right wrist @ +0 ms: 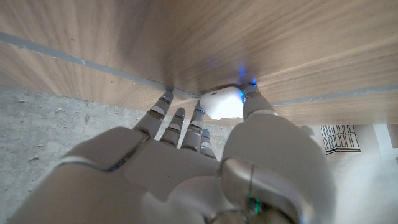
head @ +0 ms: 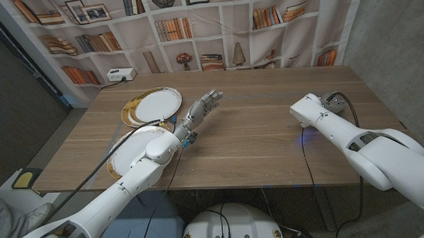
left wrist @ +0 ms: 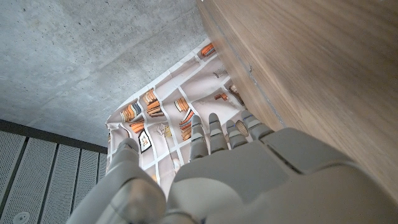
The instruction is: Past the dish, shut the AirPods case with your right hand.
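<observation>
The right hand (right wrist: 186,168) reached down over the white AirPods case (right wrist: 221,103) on the table (head: 270,131), fingertips around it, maybe touching. The left hand (head: 201,109) hovered open by the plates (head: 154,103).

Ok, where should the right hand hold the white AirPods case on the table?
Probably by its rounded sides, from above: the AirPods case is small and lies low on the table, leaving only its flanks. The right hand pinches it so, thumb opposite a finger.
</observation>
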